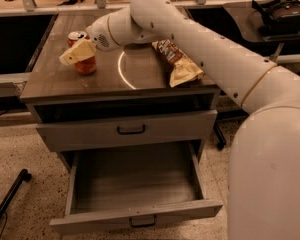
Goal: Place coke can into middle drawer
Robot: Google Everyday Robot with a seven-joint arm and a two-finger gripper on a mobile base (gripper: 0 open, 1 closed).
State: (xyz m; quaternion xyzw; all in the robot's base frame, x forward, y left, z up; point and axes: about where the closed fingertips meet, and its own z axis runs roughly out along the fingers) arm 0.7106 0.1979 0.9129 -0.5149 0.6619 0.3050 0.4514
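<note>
The coke can [85, 65], red-orange with a silver top, stands upright at the back left of the cabinet top [55, 81]. My gripper [76, 53], cream-coloured at the end of the white arm, is at the can and covers its upper front. The middle drawer [135, 184] is pulled out wide at the bottom of the cabinet. It is empty, and its dark handle [142, 221] faces me. The can is well above and behind the drawer.
A yellow-brown chip bag [177, 61] lies at the right of the cabinet top. The upper drawer [131, 130] is shut. A dark gap shows under the top. A black headset [282, 9] lies on a table at the back right. A black leg [7, 199] crosses the floor at left.
</note>
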